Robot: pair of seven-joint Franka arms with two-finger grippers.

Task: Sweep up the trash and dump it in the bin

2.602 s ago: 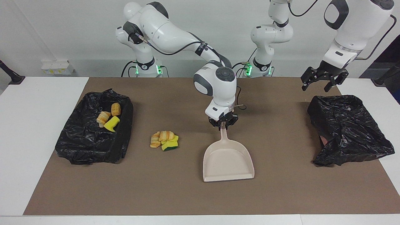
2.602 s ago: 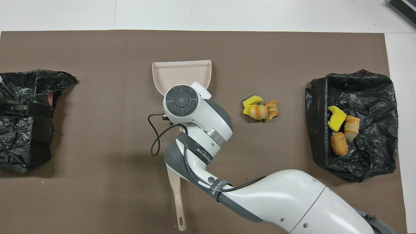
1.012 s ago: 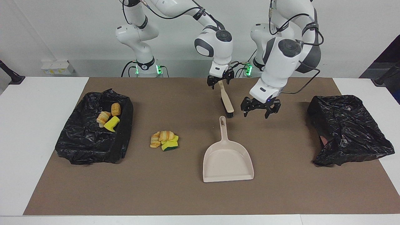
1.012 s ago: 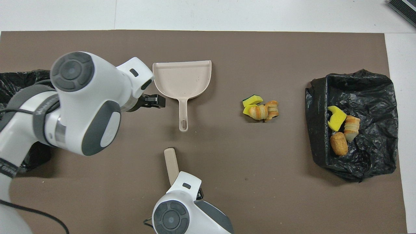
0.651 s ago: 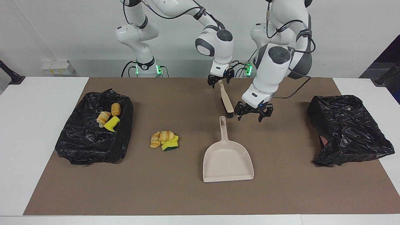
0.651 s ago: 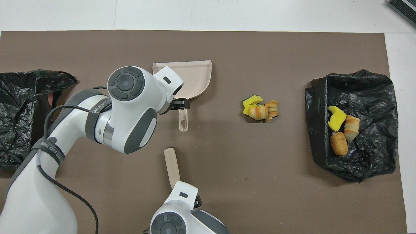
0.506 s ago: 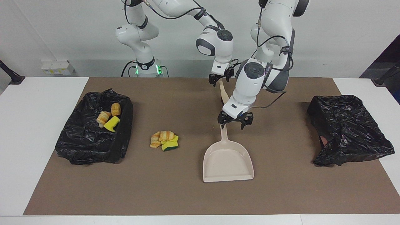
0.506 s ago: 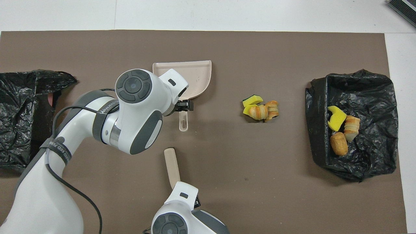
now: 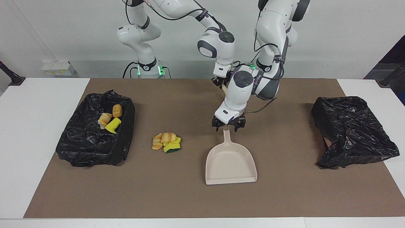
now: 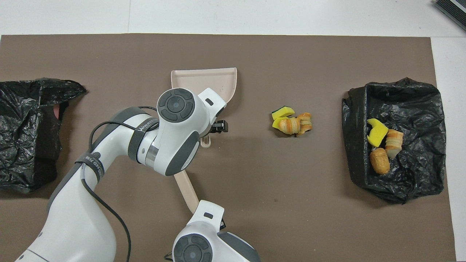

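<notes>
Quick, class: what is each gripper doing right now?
Left gripper: open, over the dustpan handle.
Right gripper: shut on the brush, in the air.

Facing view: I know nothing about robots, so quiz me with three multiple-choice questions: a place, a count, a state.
1. Where is the loose trash pile? A on the mat beside the dustpan; B in the dustpan; C in a bin.
2. How many pieces lie in the bin toward the right arm's end? A one; B three; C six.
3. The dustpan is: A lifted; B full; C flat and empty.

1 A: the pile sits on bare mat.
2 B: two bread lumps and one yellow sponge.
3 C: it lies on the mat, the left gripper open over its handle; the right gripper holds the brush.
</notes>
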